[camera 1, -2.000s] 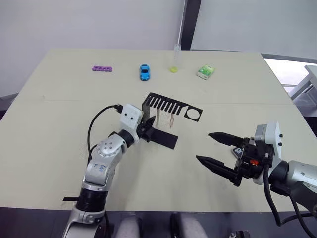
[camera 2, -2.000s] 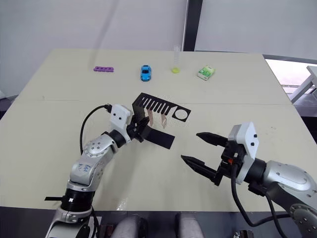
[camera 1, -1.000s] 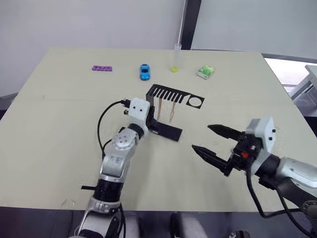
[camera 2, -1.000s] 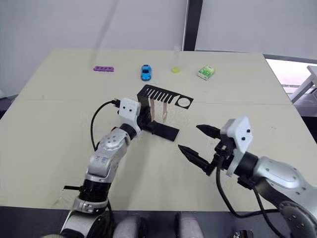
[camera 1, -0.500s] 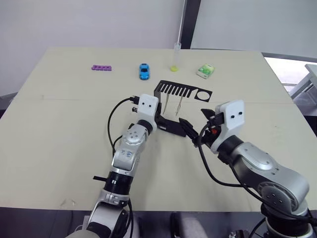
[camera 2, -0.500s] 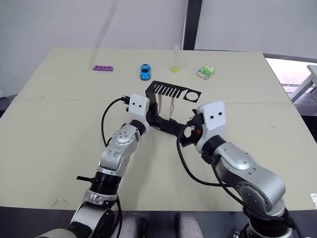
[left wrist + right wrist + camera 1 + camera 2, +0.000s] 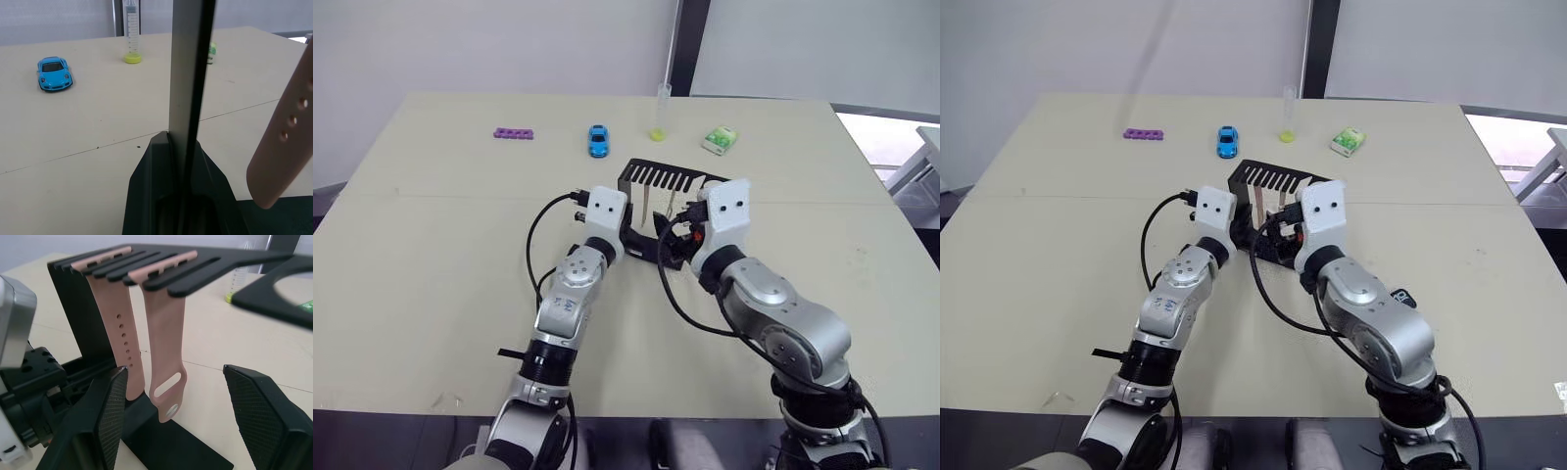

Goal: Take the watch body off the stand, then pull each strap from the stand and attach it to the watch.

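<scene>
Both grippers at the stand (image 7: 161, 269)
Your left gripper (image 7: 178, 161) jaws clamp its upright; your right gripper (image 7: 190, 406) jaws gape around the two hanging straps (image 7: 146, 333).

This looks like a robot test lab: a plain beige worktop (image 7: 431, 245) stands against bare white walls. Unrelated small props sit spread along its far side: a purple strip (image 7: 513, 133), a blue toy car (image 7: 598, 140), a clear tube (image 7: 661, 113) and a green-white box (image 7: 719, 141).
</scene>
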Motion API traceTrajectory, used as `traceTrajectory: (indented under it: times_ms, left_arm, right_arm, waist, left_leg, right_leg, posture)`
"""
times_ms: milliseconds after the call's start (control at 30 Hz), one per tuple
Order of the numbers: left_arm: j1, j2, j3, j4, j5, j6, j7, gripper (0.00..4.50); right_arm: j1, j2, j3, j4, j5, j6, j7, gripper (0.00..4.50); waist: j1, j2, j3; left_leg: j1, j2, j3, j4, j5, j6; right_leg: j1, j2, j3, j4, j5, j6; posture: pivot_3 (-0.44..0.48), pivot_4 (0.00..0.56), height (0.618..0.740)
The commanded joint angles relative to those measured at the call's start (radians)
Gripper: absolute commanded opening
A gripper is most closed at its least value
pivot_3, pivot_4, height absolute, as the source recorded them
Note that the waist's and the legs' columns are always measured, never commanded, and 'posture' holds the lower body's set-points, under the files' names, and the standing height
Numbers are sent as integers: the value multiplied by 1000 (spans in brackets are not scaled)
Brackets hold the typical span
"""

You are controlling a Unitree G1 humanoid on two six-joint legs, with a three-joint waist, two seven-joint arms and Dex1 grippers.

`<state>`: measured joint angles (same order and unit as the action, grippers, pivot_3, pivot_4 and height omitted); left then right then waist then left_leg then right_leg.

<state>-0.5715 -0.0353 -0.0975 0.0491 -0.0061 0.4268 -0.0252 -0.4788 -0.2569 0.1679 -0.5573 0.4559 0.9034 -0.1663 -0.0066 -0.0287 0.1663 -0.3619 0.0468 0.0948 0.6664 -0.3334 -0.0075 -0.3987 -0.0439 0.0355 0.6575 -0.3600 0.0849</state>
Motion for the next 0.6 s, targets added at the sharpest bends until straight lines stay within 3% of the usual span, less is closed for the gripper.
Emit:
traceTrajectory:
  times_ms: [33, 100, 233, 267, 600]
  left_arm:
    - [-9, -15, -9, -28, 5, -18, 2, 0]
    - [-10, -16, -11, -27, 5, -19, 1, 0]
    - [-10, -18, -12, -26, 5, -17, 1, 0]
    - [-11, -18, -12, -24, 6, -17, 1, 0]
    - [-8, -16, -15, -21, 7, -16, -4, 0]
  right_arm:
    - [-23, 12, 5, -6, -51, -33, 31, 2932]
    - [-26, 21, 7, -1, -72, -42, 40, 2289]
    - [-30, 29, 16, 2, -116, -61, 64, 231]
    - [-29, 28, 18, 2, -127, -67, 71, 41]
    - [-4, -31, 59, -58, -235, -110, 161, 41]
  waist:
    - [0, 0, 0]
    - [-1, 0, 0]
    - [-1, 0, 0]
    - [-1, 0, 0]
    - [-1, 0, 0]
  left_leg:
    - [0, 0, 0, 0, 0, 0]
    - [0, 0, 0, 0, 0, 0]
    - [0, 0, 0, 0, 0, 0]
    - [0, 0, 0, 0, 0, 0]
    - [0, 0, 0, 0, 0, 0]
  right_leg:
    - [0, 0, 0, 0, 0, 0]
    - [0, 0, 0, 0, 0, 0]
    - [0, 0, 0, 0, 0, 0]
    - [0, 0, 0, 0, 0, 0]
    - [0, 0, -1, 0, 0, 0]
  posture:
    - [0, 150, 740]
    - [0, 150, 740]
    - [0, 150, 740]
    - [0, 150, 740]
    - [0, 150, 740]
